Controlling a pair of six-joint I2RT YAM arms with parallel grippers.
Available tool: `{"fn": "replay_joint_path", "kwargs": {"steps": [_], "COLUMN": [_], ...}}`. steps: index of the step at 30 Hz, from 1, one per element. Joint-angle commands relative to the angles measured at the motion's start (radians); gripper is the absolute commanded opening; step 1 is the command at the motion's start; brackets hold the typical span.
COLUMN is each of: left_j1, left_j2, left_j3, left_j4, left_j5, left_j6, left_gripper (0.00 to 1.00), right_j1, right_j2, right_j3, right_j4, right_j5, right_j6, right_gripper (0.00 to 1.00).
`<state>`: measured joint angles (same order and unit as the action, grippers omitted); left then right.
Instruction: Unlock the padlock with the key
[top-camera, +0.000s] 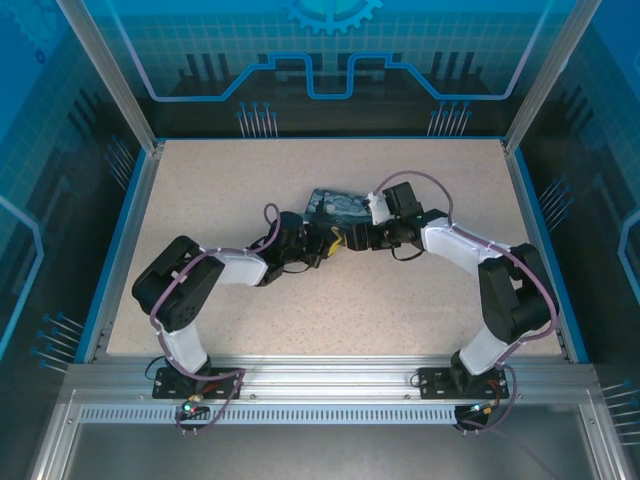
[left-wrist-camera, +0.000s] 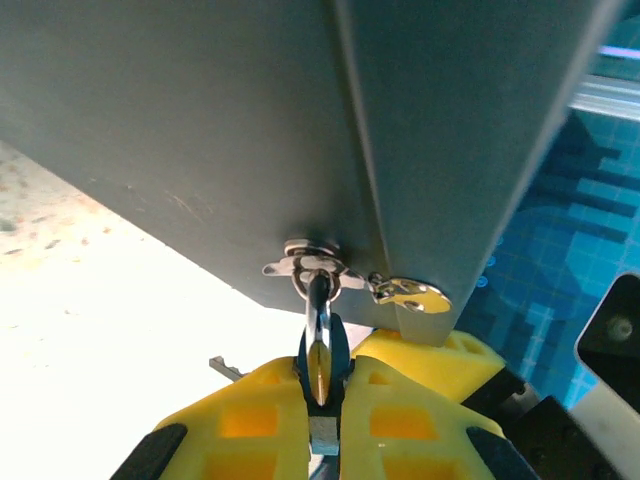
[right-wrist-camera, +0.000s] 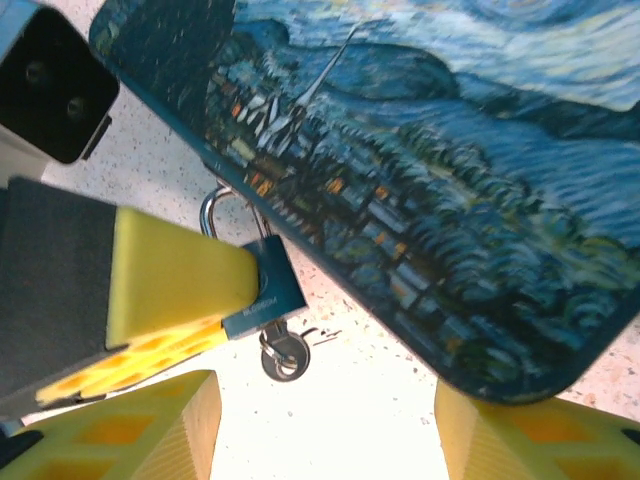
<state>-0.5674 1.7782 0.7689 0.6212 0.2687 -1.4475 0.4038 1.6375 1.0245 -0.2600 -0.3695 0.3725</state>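
At the front edge of the painted box (right-wrist-camera: 450, 180), which lies near the middle of the table (top-camera: 250, 170), the padlock (right-wrist-camera: 268, 290) hangs by its shackle (right-wrist-camera: 212, 215) from the box's small hasp (left-wrist-camera: 310, 265). The left fingers (right-wrist-camera: 170, 275) are clamped together on the padlock's body, with its keyhole end turned toward the right arm. The key (right-wrist-camera: 284, 354) looks seated in that keyhole, its round silver head sticking out with nothing gripping it. The right fingers (right-wrist-camera: 520, 445) stand well apart, one to either side and just short of the key. The step in hand, I judge, is to take the key's head and turn it. To do that well, the right fingers should close flat across the broad faces of the head, not its thin edge. They should then twist about the key's own line without pushing sideways, since so thin a key could slip or bend. The left hold must be firm enough that the body cannot spin with the key, yet must not drag on the hasp.
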Motion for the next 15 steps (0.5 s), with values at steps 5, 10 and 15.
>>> {"fn": "replay_joint_path", "kwargs": {"steps": [5, 10, 15], "left_j1": [-0.003, -0.004, -0.007], "left_j2": [-0.006, 0.016, 0.03], "left_j3": [-0.023, -0.034, -0.062], "left_j4": [-0.065, -0.093, -0.123], "left_j5": [0.096, 0.13, 0.136], "left_j6": [0.143, 0.19, 0.231], "left_gripper": [0.08, 0.16, 0.28], "right_j1": [-0.007, -0.008, -0.008], "right_j2": [0.047, 0.081, 0.11], "right_j3": [-0.038, -0.048, -0.04], "right_j4": [0.166, 0.21, 0.247], "right_j5": [-0.019, 0.004, 0.027], "right_j6": [0.153, 0.213, 0.271], "right_gripper": [0.59, 0.59, 0.59]}}
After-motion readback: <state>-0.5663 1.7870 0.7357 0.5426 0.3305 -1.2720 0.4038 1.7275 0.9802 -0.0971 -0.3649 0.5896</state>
